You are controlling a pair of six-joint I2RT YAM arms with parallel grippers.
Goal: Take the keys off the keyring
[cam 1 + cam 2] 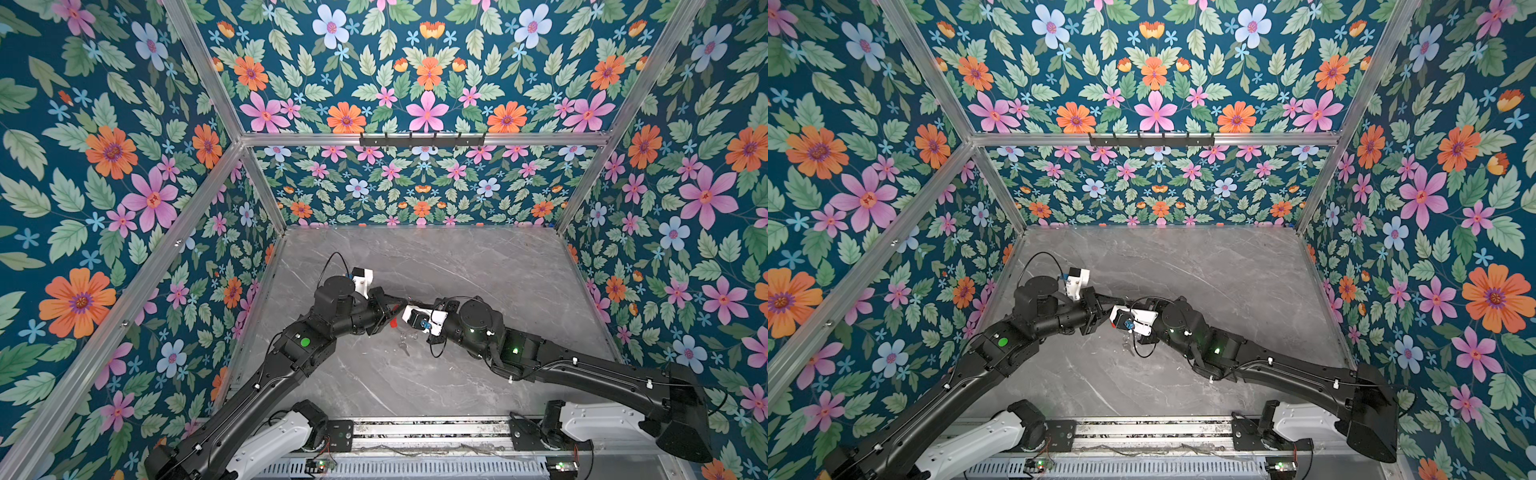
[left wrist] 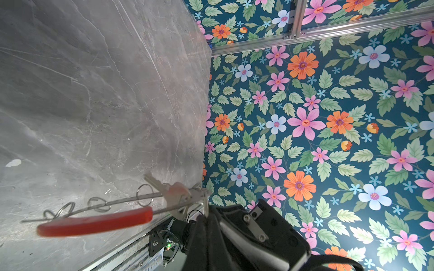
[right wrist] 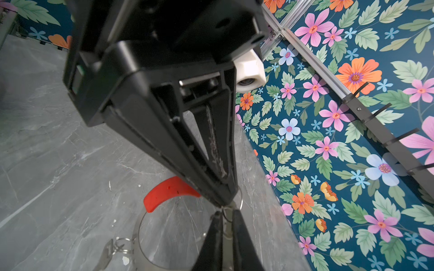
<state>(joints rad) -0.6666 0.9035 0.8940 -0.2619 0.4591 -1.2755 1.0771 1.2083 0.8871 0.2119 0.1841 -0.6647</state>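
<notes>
**A:** Where is the keyring now?

**B:** It is held above the middle of the surface, between the two arms. The left tool is closed on the thin wire of the hoop, just beside the red sleeve.

**A:** And the right tool?

**B:** Its fingers stand very narrow around a thin metal strip. I think this strip is a key, and the tool grips it.

**A:** How will these things handle?

**B:** In my judgement the keys are light, hard and slippery, and the hoop is springy wire which can twist in a grip. The sleeve looks like the best place to hold the hoop, because it seems less smooth. A key is better taken flat by its head, close to its small ring.

**A:** What do the views show differently?

**B:** In both top views the wrists cover the tools, and only a bit of red and some small metal below it can be seen. The right wrist view shows both grips and one more key hanging on small rings. The left wrist view shows the hoop from its edge, with several small rings along the wire.
</notes>
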